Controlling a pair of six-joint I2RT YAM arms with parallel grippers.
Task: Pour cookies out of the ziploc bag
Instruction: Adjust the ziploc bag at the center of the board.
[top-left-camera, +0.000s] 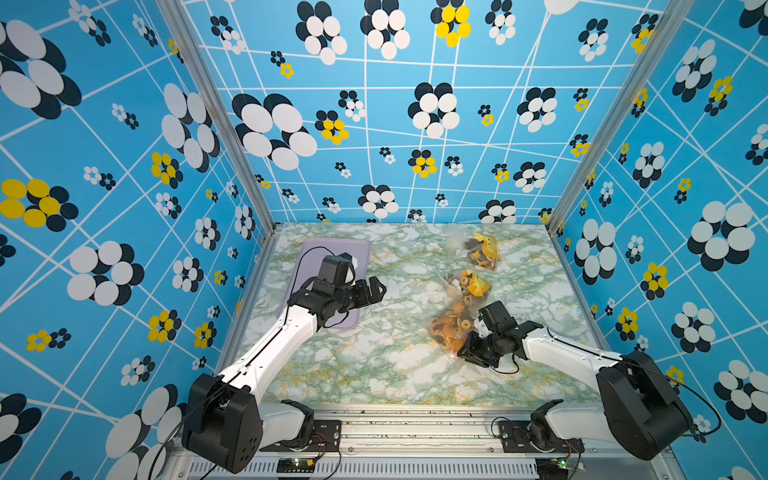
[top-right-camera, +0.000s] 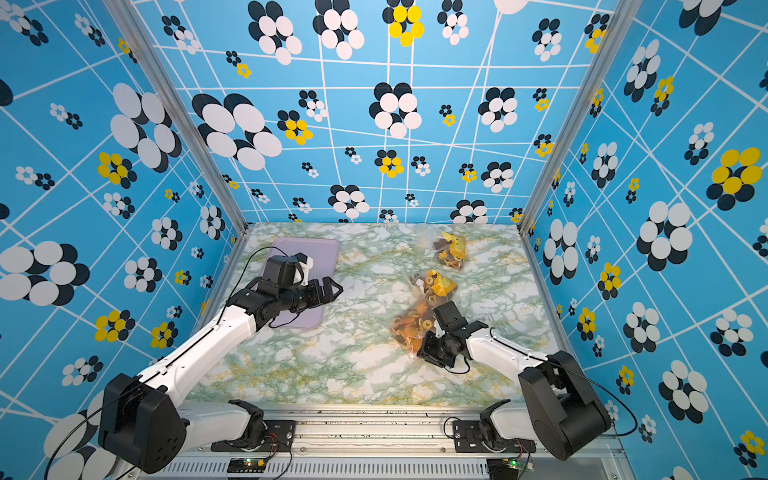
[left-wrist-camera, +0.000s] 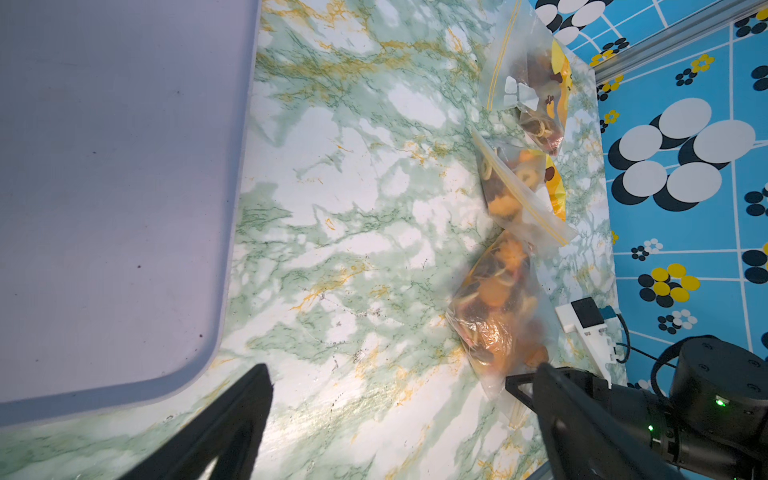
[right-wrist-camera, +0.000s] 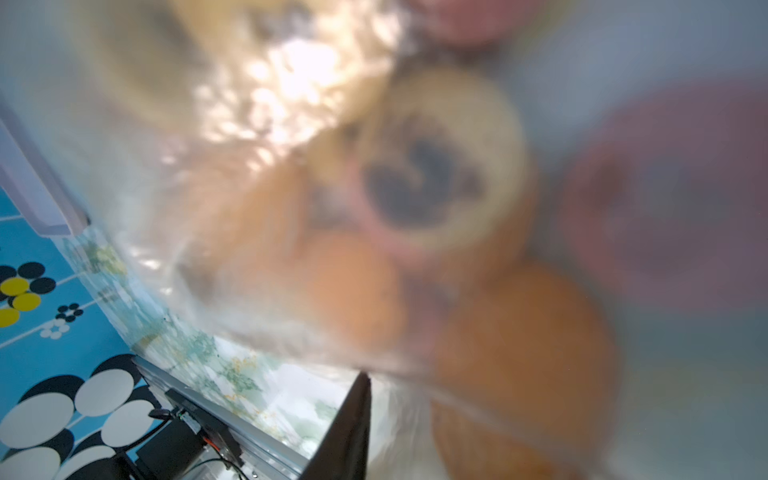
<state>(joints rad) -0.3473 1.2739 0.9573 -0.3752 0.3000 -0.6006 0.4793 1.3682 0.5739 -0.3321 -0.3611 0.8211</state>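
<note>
A: In both top views, your right gripper (top-left-camera: 463, 353) sits at the near corner of the clear plastic ziploc bag (top-left-camera: 451, 326). It is stuffed with small orange-tan and brown cookies (top-left-camera: 444, 336). The bag lies flat on the green-veined marble tabletop (top-left-camera: 374, 365), on your right side, well apart from the flat lavender plastic tray (top-left-camera: 361, 253).

B: Agreed. Your left gripper (top-right-camera: 336, 286) hangs spread wide and empty just beside that tray (two more filled bags (top-right-camera: 449, 249) lie farther back; leave them).

A: In the left wrist view, the left fingers (left-wrist-camera: 245, 403) stand far apart, and the right gripper's tip meets the near end of the bag (left-wrist-camera: 498, 307). Whether it has clamped the plastic, I cannot tell.

B: The right wrist view doesn't settle it either. Plastic and a blurred ring-shaped cookie (right-wrist-camera: 436, 166) fill the lens, with one dark finger (right-wrist-camera: 353, 424) beside the film.

A: My judgement, then: make sure you pinch film only, not a cookie, and at the sealed bottom rather than the zipper. I can't see which end this is.

B: Then lift slowly, carry it over the tray and let the mouth hang down. Your free left gripper can open the mouth if it's shut.
</note>
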